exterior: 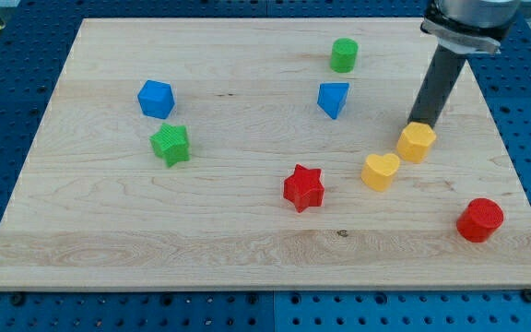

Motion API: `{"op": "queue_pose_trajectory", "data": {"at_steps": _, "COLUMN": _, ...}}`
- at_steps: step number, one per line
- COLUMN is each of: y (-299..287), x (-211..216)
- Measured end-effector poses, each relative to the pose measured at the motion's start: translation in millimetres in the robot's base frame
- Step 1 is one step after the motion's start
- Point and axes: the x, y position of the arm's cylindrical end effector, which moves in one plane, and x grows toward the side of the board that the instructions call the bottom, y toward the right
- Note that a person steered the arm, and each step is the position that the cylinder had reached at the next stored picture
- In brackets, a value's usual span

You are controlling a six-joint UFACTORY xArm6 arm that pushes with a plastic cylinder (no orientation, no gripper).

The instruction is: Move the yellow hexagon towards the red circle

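Note:
The yellow hexagon (417, 141) lies on the wooden board at the view's right. My tip (422, 123) sits right at its top edge, touching or nearly touching it. The red circle (480, 220) stands at the view's lower right, below and to the right of the hexagon. A yellow heart (380, 171) lies just to the lower left of the hexagon, almost touching it.
A red star (303, 187) lies left of the heart. A blue triangle-like block (333, 99) and a green cylinder (344, 55) are at the upper middle. A blue cube (156, 99) and a green star (171, 145) are at the left. The board's right edge (514, 157) is close.

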Motion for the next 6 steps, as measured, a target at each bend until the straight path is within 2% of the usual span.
{"op": "queue_pose_trajectory", "data": {"at_steps": 2, "y": -52.7, "x": -7.9}}
{"op": "queue_pose_trajectory", "data": {"at_steps": 3, "y": -56.1, "x": 15.1}}
{"op": "queue_pose_trajectory", "data": {"at_steps": 6, "y": -33.1, "x": 27.3}}
